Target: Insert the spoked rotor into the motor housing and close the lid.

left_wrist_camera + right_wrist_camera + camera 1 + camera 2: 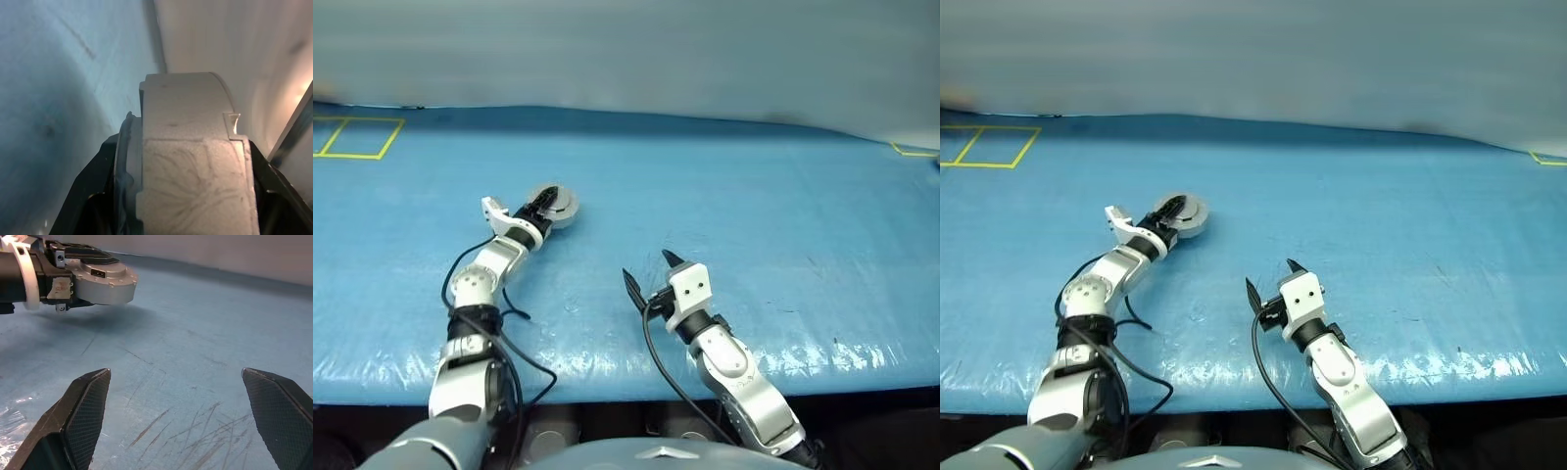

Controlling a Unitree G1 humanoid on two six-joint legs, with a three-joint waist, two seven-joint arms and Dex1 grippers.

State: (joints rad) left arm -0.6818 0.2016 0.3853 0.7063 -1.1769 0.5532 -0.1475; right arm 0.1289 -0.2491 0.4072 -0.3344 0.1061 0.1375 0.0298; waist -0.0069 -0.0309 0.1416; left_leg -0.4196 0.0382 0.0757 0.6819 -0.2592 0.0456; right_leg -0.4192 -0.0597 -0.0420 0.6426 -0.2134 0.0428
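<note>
Housing (105, 281) closed, clamped in left tool (544, 208) above table (754, 225); right tool (178, 416) wide, empty.

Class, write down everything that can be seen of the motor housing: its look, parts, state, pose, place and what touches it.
The motor housing is a shallow round silver-grey puck that looks like metal, closed, with a small dark rectangular part on the side of its raised top and fine ribbing round its side wall. It lies level, held just above the blue table, which shows a shadow beneath it. The left gripper clamps it, one black finger across its top. Nothing else touches it.
</note>
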